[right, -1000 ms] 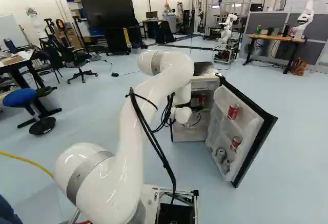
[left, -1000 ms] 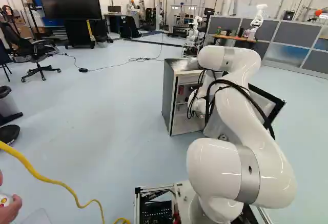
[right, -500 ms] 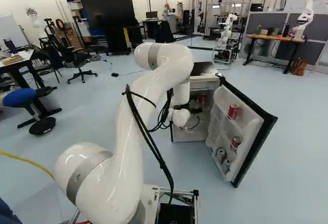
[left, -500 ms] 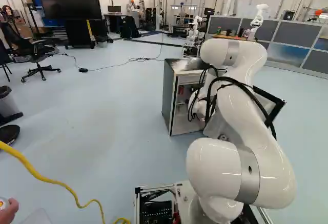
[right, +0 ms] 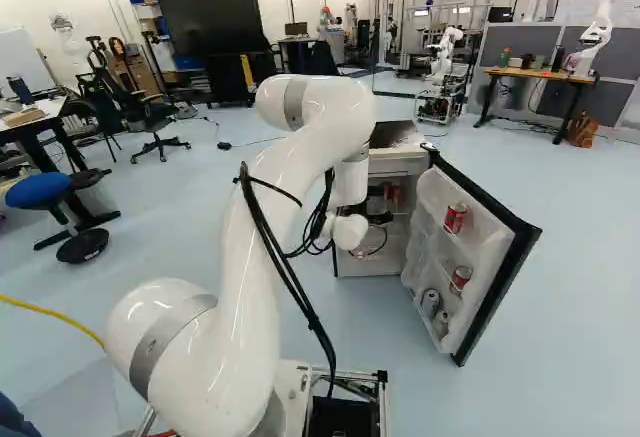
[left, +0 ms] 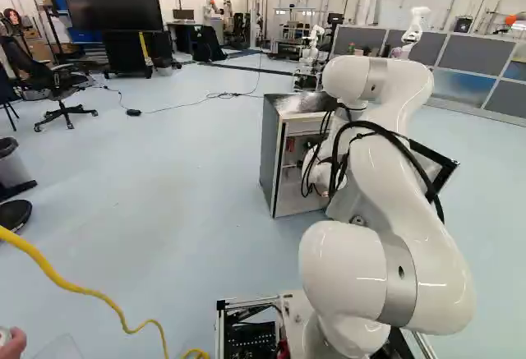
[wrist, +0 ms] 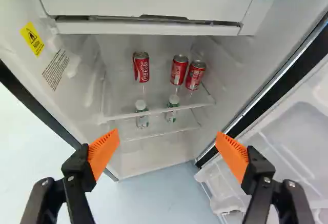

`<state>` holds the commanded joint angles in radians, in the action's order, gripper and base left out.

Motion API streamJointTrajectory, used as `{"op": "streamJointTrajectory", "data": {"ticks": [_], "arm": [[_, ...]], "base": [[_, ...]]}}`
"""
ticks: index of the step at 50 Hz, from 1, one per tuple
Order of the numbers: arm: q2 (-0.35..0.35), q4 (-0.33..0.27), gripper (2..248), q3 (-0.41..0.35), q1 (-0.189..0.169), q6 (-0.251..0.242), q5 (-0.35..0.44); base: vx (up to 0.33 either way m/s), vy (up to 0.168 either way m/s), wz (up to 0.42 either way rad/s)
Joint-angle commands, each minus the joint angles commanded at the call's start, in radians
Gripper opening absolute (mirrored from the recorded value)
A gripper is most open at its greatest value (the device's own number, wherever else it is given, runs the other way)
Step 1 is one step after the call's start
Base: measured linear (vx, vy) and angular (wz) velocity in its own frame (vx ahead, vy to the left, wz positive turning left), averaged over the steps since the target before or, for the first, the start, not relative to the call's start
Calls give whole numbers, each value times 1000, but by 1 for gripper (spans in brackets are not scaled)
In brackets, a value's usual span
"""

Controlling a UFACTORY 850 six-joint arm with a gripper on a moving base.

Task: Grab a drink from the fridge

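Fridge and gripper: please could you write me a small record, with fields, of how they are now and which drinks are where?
fridge: open, ahead of the arm
door: swung wide open
upper shelf: three red cans, two close together, one apart
lower shelf: two white-capped bottles
door shelves: two red cans, two greyish containers lower down
gripper: open, facing the shelves
held: nothing
drink taken out: not yet

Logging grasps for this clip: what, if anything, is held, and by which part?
Nothing is held; the tool is open, with red cans ahead.
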<state>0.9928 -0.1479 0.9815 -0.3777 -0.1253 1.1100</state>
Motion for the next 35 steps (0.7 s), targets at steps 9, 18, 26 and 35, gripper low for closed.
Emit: {"op": "streamJointTrajectory", "data": {"ticks": [9, 18, 26, 35], "arm": [[-16, 0, 247, -29, -1, 0, 13], [-36, 0, 247, -64, -2, 0, 29], [-55, 0, 247, -98, -4, 0, 34], [-76, 0, 247, -137, -6, 0, 34]], "base": [[0, 0, 0], [0, 0, 0], [0, 0, 0], [0, 0, 0]]}}
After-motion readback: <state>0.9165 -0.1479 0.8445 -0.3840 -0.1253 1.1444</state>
